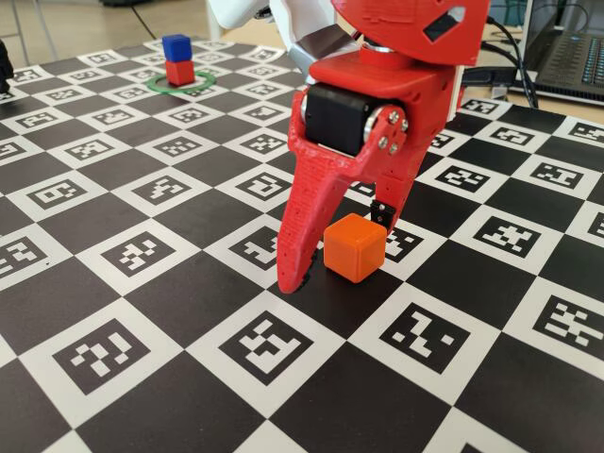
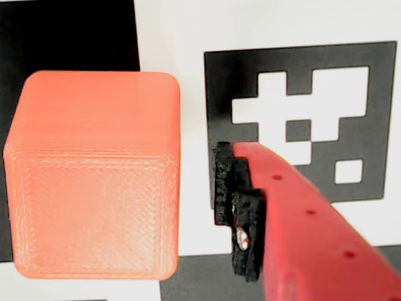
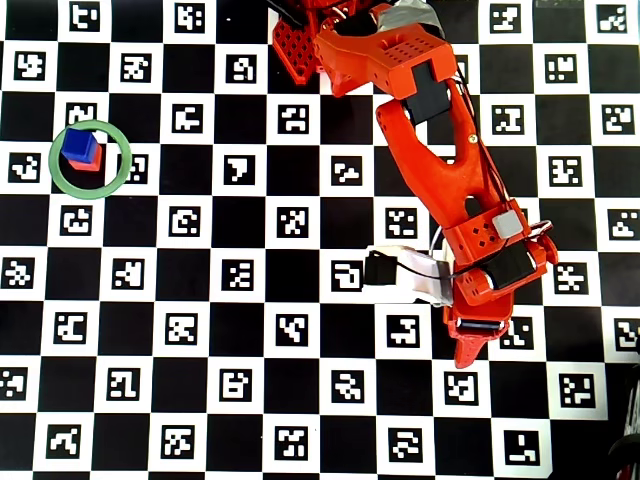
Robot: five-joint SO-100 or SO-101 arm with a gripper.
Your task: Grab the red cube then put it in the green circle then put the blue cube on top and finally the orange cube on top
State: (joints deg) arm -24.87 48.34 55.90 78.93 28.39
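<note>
Orange cube [image 2: 94, 179] fills the left of the wrist view, sitting flat on the checkered mat [image 1: 142, 377] w/ one black-padded fingertip [image 2: 237, 207] just to its right, a sliver of white mat showing between them, so no contact on that side as far as I can see. From the fixed view, gripper [image 1: 338, 253] is down at mat level, straddling the cube [image 1: 355, 246]: long red finger planted just left of it, shorter padded finger at the back right. Jaws are spread a bit wider than the cube and hold nothing yet; I read this as lined up for the squeeze, not gripped. Can't tell if the long finger touches the cube's left face, since it hides that side. Overhead view is no help here, since the arm [image 3: 440, 170] covers the cube completely. Further out, the first two steps look done: red cube [image 1: 179, 73] sits inside the green circle [image 1: 212, 88] far across the mat, blue cube [image 1: 176, 47] stacked on it, fairly square. In the overhead view, the stack [image 3: 81, 148] sits toward the ring's upper left rather than dead centre. So orange is the last piece. My guess is next I close, lift, then make a long carry to the stack; placing a third cube will need a gentle release or the tower could tip.
</note>
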